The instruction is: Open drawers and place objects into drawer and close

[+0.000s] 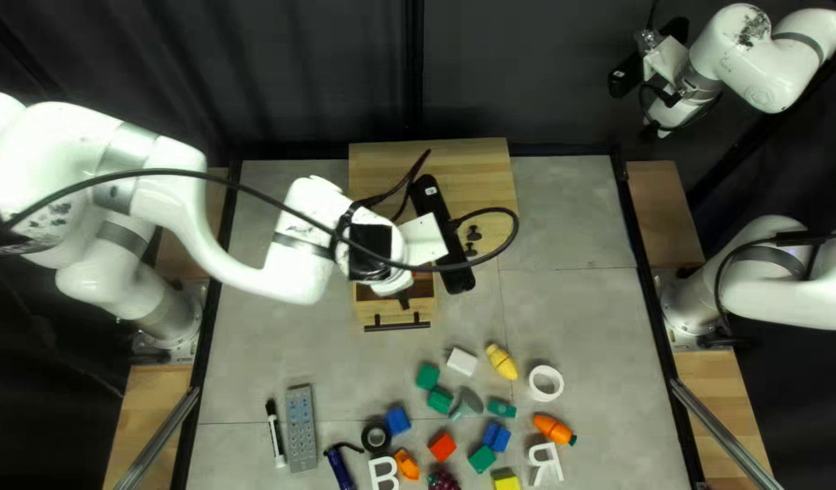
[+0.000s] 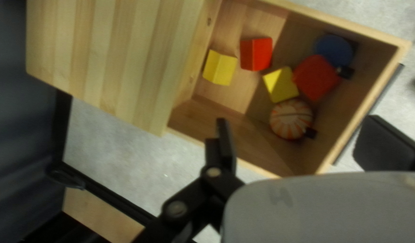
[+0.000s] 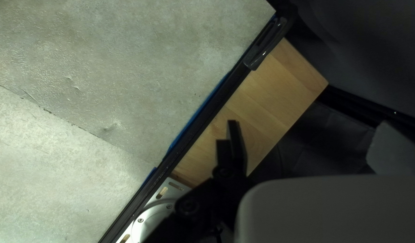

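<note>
1. Drawer (image 2: 364, 109): pulled open at the cabinet's (image 1: 372, 163) six o'clock, twelve o'clock being taken as the surface's (image 1: 282, 363) far edge. Two yellow blocks (image 2: 220, 68), two red blocks (image 2: 256, 54), a blue round piece (image 2: 335, 50) and a striped ball (image 2: 290, 119) are held inside. Whether a further drawer is meant cannot be told.

2. Progress: opening is done for this drawer and the filling looks well under way. Closing is left; whether more pieces are to be added is not shown.

3. Left pincer (image 2: 297, 121): released, poised over the drawer with nothing grasped. It would need to be lifted clear before the drawer is pushed towards twelve o'clock.

4. Right pincer (image 3: 308, 126): released and empty, well apart from the drawer, at its two o'clock.

5. Further out from the drawer: a white block (image 1: 461, 361) and a toy carrot (image 1: 554, 429) are seen at four o'clock, green blocks (image 1: 427, 377) at five, a letter B (image 1: 384, 472) at six, a remote (image 1: 302, 426) at seven. The closing path, towards twelve, is not blocked by these.
</note>
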Controlling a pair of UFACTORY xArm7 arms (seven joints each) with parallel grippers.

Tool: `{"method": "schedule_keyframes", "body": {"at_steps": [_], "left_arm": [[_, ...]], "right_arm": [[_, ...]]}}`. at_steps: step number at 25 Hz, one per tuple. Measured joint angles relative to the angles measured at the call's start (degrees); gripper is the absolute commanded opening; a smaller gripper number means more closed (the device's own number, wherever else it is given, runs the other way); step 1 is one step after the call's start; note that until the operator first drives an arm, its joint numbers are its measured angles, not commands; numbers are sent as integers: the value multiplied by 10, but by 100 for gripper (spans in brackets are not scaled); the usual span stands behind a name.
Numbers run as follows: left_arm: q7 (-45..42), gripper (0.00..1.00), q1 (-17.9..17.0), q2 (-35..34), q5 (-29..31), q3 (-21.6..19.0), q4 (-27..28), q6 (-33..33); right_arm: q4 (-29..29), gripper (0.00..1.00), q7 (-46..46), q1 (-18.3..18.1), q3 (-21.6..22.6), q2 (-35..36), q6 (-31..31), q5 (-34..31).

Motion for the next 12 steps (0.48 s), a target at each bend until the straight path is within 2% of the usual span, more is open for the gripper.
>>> {"method": "schedule_keyframes", "body": {"at_steps": [7, 12], "left_arm": [[121, 100, -37, 44, -99, -36, 0, -57], [100, 100, -38, 103, -161, -43, 17, -104]], "right_arm": [[0, 100, 0, 0, 0, 0, 0, 0], [0, 100, 0, 0, 0, 0, 0, 0]]}}
